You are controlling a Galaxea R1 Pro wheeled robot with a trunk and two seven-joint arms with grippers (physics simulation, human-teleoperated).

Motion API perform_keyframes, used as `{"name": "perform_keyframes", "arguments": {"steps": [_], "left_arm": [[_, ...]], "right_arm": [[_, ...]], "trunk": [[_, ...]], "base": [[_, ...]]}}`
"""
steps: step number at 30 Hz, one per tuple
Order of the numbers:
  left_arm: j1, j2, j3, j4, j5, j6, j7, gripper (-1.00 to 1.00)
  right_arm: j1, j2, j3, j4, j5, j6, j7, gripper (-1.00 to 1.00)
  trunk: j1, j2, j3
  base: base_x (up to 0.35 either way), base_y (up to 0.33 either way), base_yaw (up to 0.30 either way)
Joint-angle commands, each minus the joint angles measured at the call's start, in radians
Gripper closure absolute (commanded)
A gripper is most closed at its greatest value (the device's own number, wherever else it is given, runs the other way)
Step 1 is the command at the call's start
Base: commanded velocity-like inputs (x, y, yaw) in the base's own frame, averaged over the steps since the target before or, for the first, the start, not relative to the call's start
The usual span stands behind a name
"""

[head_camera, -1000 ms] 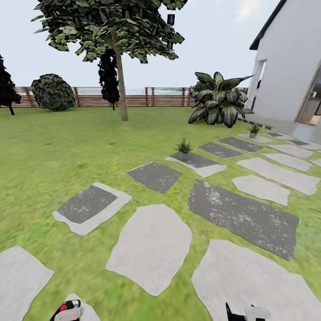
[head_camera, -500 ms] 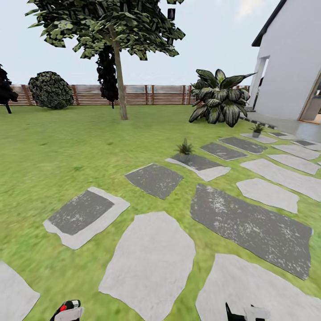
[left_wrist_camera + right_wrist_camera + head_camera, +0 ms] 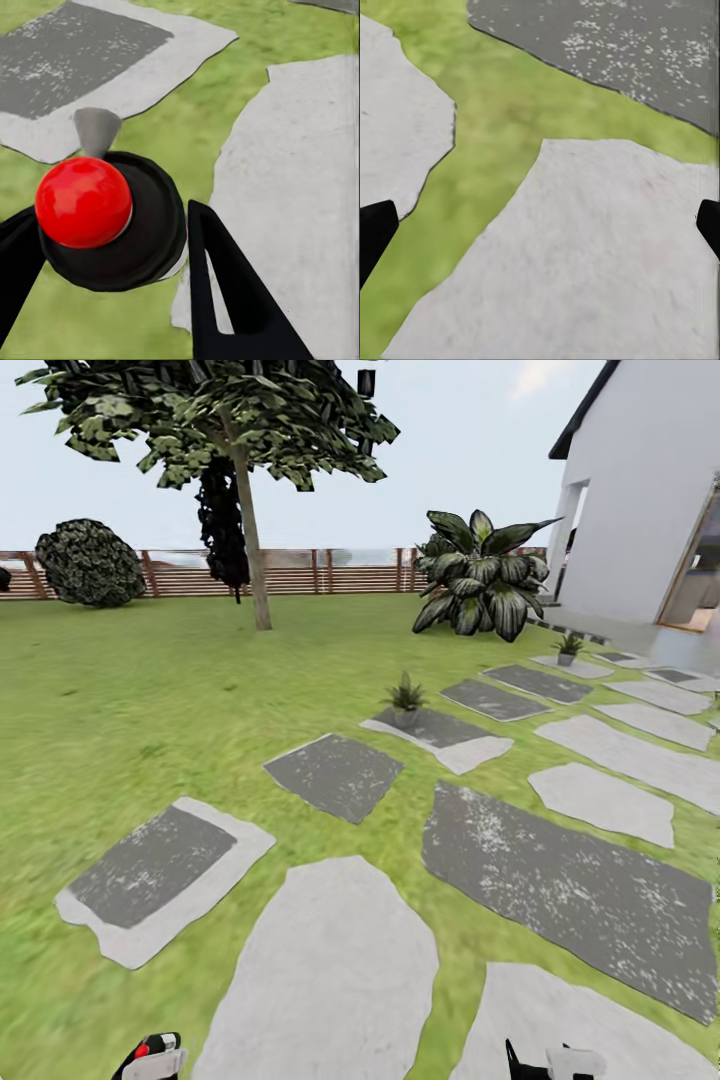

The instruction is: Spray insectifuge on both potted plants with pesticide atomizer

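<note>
Atomizer (image 3: 112, 221), half cut off, sits clamped in left pincer (image 3: 105, 255).

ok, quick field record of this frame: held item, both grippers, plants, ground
left gripper: shut on pesticide atomizer, red knob and grey nozzle facing the wrist camera
right gripper: open, over a pale stepping stone
near potted plant: on a dark stone's edge
far potted plant: on a stone by the house
ground: grass lawn
</note>
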Motion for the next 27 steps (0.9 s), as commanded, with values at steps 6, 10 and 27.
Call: {"name": "perform_keyframes", "arguments": {"steps": [6, 10, 27], "left_arm": [[0.0, 0.0, -0.002, 0.0, 0.008, -0.003, 0.0, 1.0], [0.0, 0.0, -0.002, 0.0, 0.008, -0.003, 0.0, 1.0], [0.0, 0.001, -0.002, 0.0, 0.008, -0.003, 0.0, 1.0]], "right_arm": [[-0.001, 0.0, -0.008, 0.001, 0.01, -0.003, 0.0, -1.0], [-0.001, 0.0, -0.008, 0.001, 0.01, -0.003, 0.0, -1.0], [-0.001, 0.001, -0.008, 0.001, 0.01, -0.004, 0.0, -1.0]], "trunk": [[0.0, 0.0, -0.001], [0.0, 0.0, -0.001], [0.0, 0.0, -0.001]], "base": [[0.335, 0.002, -0.115], [0.335, 0.061, -0.008], [0.335, 0.081, 0.0]]}}
